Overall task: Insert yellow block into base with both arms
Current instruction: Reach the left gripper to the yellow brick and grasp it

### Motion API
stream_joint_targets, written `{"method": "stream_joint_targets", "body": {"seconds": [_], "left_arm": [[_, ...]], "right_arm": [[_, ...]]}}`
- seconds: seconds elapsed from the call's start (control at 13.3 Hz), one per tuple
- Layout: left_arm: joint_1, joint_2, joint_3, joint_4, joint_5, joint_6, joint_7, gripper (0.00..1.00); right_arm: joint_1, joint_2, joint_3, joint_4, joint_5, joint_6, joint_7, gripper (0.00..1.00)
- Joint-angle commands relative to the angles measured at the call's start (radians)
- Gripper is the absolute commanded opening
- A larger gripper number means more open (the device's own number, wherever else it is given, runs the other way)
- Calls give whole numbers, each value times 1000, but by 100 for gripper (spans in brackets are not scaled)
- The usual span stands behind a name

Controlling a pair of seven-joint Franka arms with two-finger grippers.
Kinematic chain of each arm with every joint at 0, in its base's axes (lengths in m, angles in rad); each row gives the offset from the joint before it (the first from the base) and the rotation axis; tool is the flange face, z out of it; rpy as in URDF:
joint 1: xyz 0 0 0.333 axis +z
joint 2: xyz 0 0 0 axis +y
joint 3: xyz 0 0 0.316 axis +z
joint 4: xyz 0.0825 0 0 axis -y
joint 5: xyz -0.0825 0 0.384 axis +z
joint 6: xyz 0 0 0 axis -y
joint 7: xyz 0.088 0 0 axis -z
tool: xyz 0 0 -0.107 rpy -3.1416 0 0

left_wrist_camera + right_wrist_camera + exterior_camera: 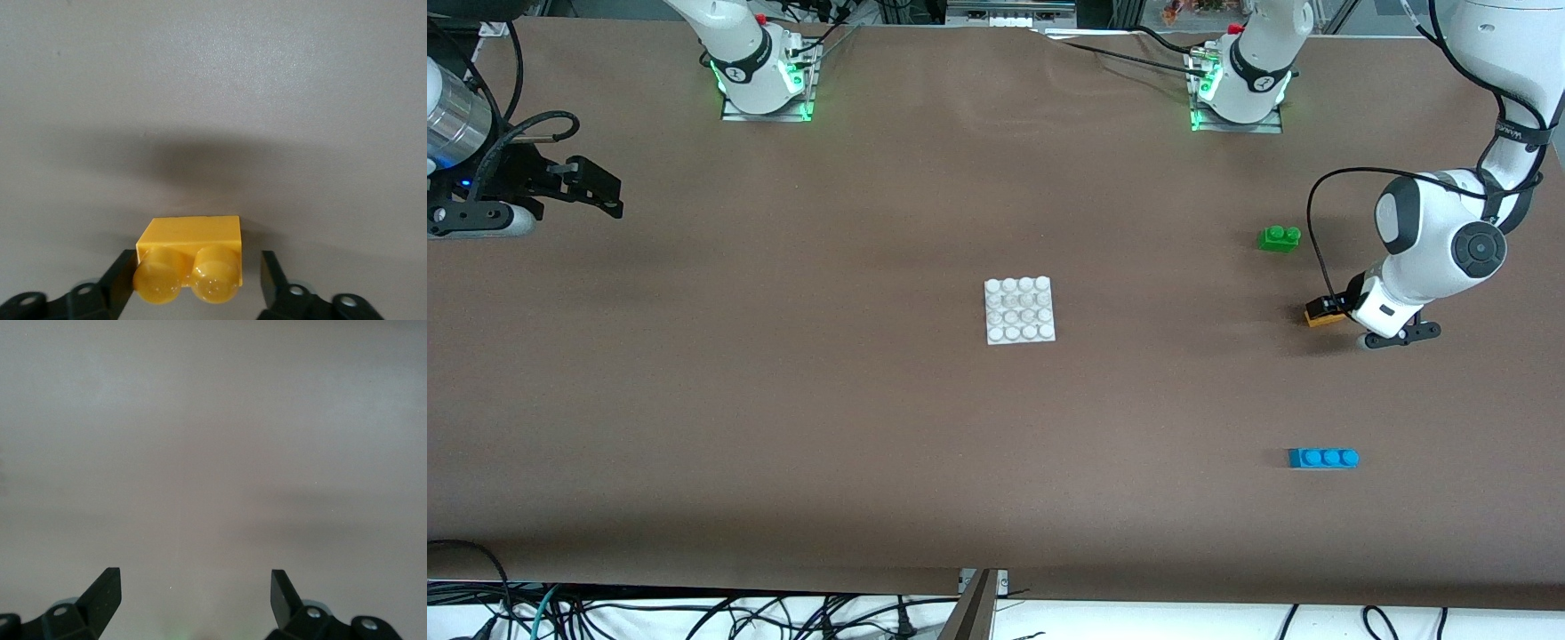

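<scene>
The base point(1020, 310) sits mid-tabletop point(783, 400), well apart from your three bricks, all toward the left arm's end. The two-stud brick point(1279, 237) lies farthest from the front camera, the three-stud brick point(1323, 458) nearest, and the yellow block point(1323, 315) between them, resting on the tabletop. Your left gripper point(193, 283) is down at the block, one finger point(120, 280) on each side. Your right gripper point(596, 191) waits above the tabletop at the right arm's end.

The front view looks down from high across the desk point(783, 400) toward both arm bases. Each wrist view looks close down past its gripper; the yellow block point(190, 250) shows in the left wrist and front views.
</scene>
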Motion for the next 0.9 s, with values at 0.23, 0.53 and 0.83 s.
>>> {"method": "stream_joint_targets", "body": {"seconds": [0.23,0.53,0.83], "left_arm": [[10,-19,1,-17,27,9,-5,31],[10,-60,-4,5,27,-58,-6,31],[-11,-89,-83,110,15,-200,-19,31]], "right_arm": [[-11,5,7,17,3,-4,-19,99],[-11,7,7,15,9,-4,-21,99],[-11,7,7,17,9,-4,-21,99]]}}
